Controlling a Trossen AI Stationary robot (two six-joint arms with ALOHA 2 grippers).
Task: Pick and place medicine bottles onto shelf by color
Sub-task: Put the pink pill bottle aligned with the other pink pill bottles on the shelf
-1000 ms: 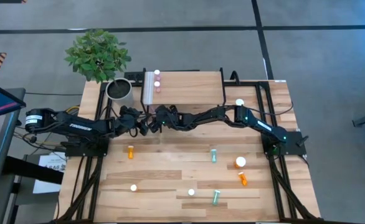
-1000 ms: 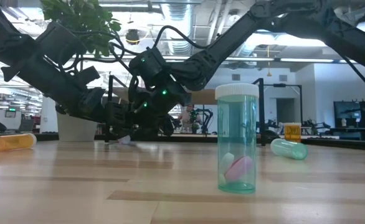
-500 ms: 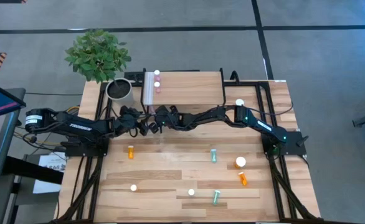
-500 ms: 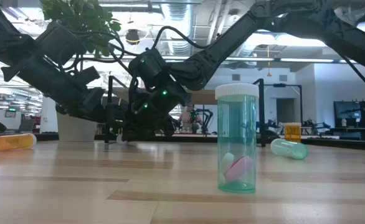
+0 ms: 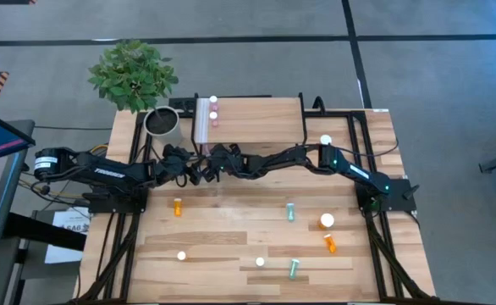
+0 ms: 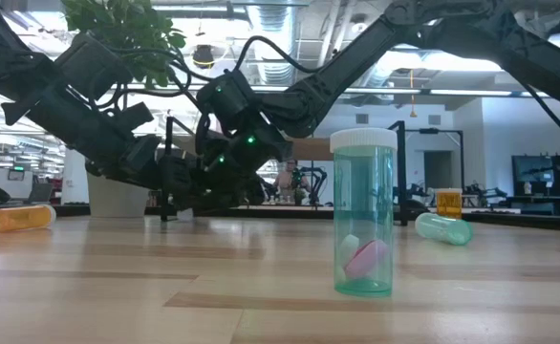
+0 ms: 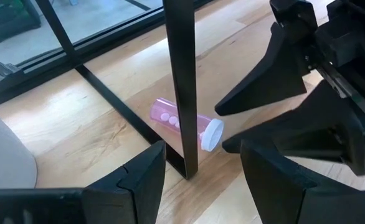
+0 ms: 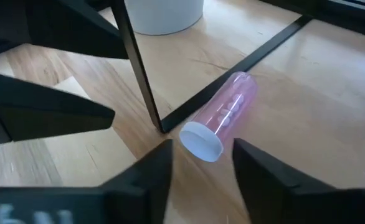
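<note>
A pink medicine bottle (image 8: pixel 226 109) with a white cap (image 7: pixel 211 135) lies on its side on the table, beside a black leg (image 7: pixel 179 81) of the shelf (image 5: pixel 252 119). My right gripper (image 8: pixel 201 171) is open, its fingers just short of the cap and either side of it, touching nothing. My left gripper (image 7: pixel 201 180) is open on the leg's other side, facing the bottle. Both grippers meet at the shelf's near left corner (image 5: pixel 207 168). Two pink bottles (image 5: pixel 213 107) stand on the shelf next to its white strip (image 5: pixel 201 120).
Orange bottles (image 5: pixel 178 206) (image 5: pixel 327 222) (image 5: pixel 329 244) and teal bottles (image 5: pixel 289 212) (image 5: pixel 294 268) are scattered over the near half of the table, one teal bottle upright (image 6: pixel 364 215). A potted plant (image 5: pixel 162 124) stands left of the shelf. The shelf's black legs and floor bars hem in the pink bottle.
</note>
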